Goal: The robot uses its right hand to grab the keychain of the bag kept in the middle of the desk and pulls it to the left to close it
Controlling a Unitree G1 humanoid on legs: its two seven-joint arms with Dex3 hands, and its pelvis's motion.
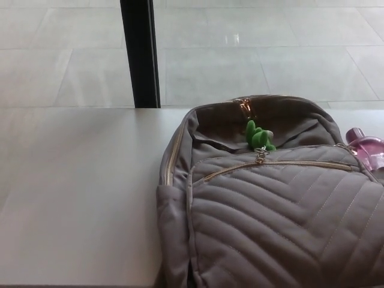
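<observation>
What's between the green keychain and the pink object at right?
Head view: only grey fabric of the bag separates green keychain from pink object.

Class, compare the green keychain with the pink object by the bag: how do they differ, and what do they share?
Colour: the green keychain is bright green, the pink object glossy pink. Place: the green keychain lies on the bag, above its front zip; the pink object sits beside the bag's right edge, partly hidden. Both are small next to the bag.
</observation>
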